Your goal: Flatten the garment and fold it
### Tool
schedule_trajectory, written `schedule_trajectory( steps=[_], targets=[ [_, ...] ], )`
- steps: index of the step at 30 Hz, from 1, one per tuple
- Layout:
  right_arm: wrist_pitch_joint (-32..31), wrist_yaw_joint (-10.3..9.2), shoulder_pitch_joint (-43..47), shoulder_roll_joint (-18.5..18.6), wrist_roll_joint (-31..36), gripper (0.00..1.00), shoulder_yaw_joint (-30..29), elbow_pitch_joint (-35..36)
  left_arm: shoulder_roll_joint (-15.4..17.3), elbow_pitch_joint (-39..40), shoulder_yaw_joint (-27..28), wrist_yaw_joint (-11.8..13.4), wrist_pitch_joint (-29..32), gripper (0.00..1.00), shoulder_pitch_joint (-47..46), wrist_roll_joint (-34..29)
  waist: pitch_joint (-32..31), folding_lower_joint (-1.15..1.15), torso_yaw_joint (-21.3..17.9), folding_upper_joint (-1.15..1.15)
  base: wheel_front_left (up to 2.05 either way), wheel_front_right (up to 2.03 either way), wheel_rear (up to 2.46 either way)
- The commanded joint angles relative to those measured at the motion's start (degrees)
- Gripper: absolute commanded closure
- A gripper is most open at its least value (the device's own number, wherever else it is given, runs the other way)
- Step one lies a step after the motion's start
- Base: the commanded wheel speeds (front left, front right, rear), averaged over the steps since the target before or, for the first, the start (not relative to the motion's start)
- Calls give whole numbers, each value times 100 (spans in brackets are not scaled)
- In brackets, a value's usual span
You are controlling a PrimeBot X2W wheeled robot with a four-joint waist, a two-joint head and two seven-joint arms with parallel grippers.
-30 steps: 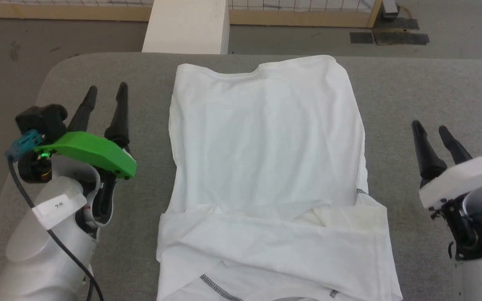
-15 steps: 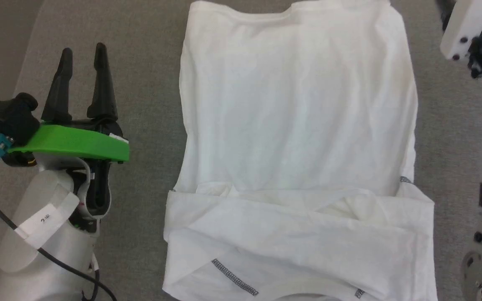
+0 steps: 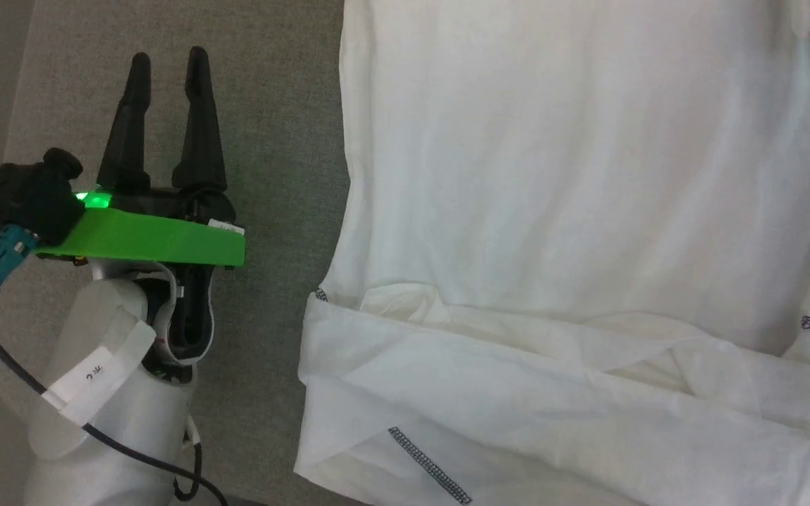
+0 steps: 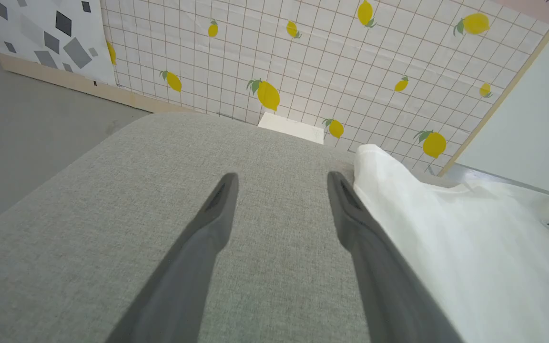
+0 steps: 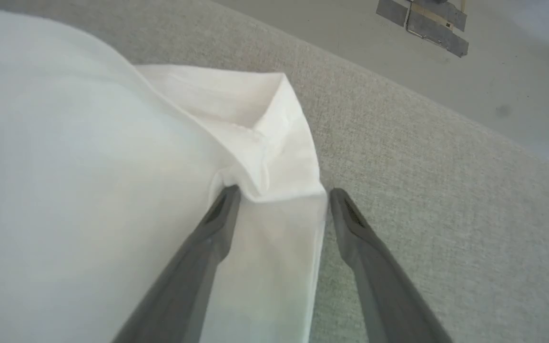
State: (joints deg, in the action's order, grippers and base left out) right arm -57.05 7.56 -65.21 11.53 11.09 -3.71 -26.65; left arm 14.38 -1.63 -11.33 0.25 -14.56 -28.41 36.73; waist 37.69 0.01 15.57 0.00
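The shirt (image 3: 553,176), its corner doubled near the far edge of the table (image 5: 422,166), sits inside the open right tool (image 5: 281,191), which may pinch only one layer; left tool (image 3: 166,60) open too.

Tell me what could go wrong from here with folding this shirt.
1. The right gripper straddles the shirt where its corner is doubled over; closing may pinch extra layers or just the flap.
2. The left gripper is open over the grey surface, off the shirt, so a one-sided pull could skew it.
3. The near end is bunched; folding now may lock in wrinkles.
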Motion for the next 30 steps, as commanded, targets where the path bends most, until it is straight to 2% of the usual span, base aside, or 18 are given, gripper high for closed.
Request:
schedule_trajectory(
  steps=[1,6,7,8,12,16,23,30],
  targets=[
    [-87,-8,-12,19,57,0,21,-84,-55,-46,9,-67,-43,0,-62,-58,267,-1,202,0,0,0,0],
    [-321,-8,17,-10,38,0,14,-160,-79,-224,-19,-214,-43,0,-137,-111,263,-1,137,0,0,0,0],
    [-363,-8,8,-41,4,66,-12,-154,-59,-248,-22,-250,-40,0,-190,-102,246,-1,107,0,0,0,0],
    [-374,-8,-5,-60,-14,98,-16,-140,-35,-262,-23,-276,-21,0,-250,-94,230,-1,80,0,0,0,0],
    [-300,-8,-80,-112,-136,100,-21,-32,219,-379,-89,-353,374,0,-753,-154,139,-1,-53,0,0,0,0],
    [-131,-8,-207,-200,-257,100,45,31,433,-706,-75,-388,1108,0,-1659,-13,91,-1,-239,0,0,0,0],
    [50,-8,-415,-347,-616,100,453,67,540,-1837,-326,-380,3187,0,-3362,477,196,-1,-637,0,0,0,0],
    [169,-8,-512,-412,-979,100,892,90,595,-2758,-743,-196,5040,0,-4234,636,408,-1,-943,0,0,0,0]
  ],
)
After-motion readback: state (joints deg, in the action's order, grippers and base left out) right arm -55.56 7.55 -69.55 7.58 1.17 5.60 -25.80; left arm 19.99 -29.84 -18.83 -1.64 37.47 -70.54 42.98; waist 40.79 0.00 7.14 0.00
